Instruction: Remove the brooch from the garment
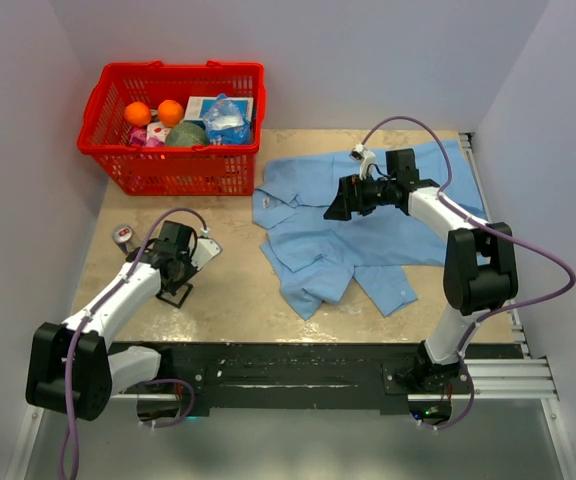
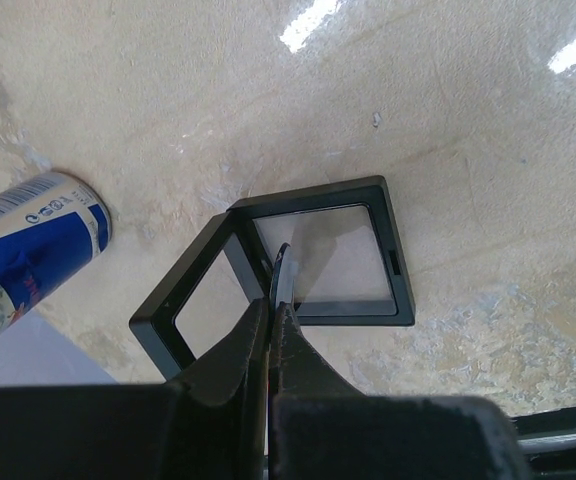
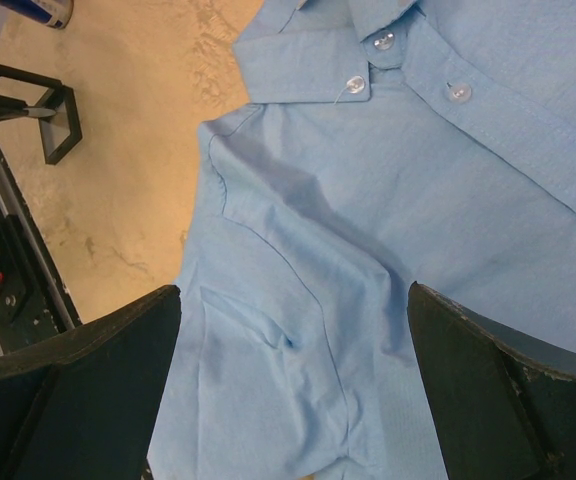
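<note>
Blue cloth of the garment (image 1: 368, 235) lies rumpled on the table (image 1: 238, 280), and we place everything else from it. Over its collar end hangs the right gripper (image 3: 293, 300), jaws spread wide and holding nothing, with the cloth and small white buttons (image 3: 356, 85) plain between its fingers. Well away from the garment, on the left arm's side, the left gripper (image 2: 276, 308) has its jaws pressed together on what we take for the brooch (image 2: 286, 268), a thin dark-edged sliver seen edge-on. We cannot be sure of it. The sliver hangs over a black square frame (image 2: 308, 192) on the table, and we cannot tell whether they touch. Farther from the garment than the frame is a blue and silver can (image 2: 28, 250). Beyond the garment's collar, towards the far left corner, sits a red basket (image 1: 168, 172) of groceries.
</note>
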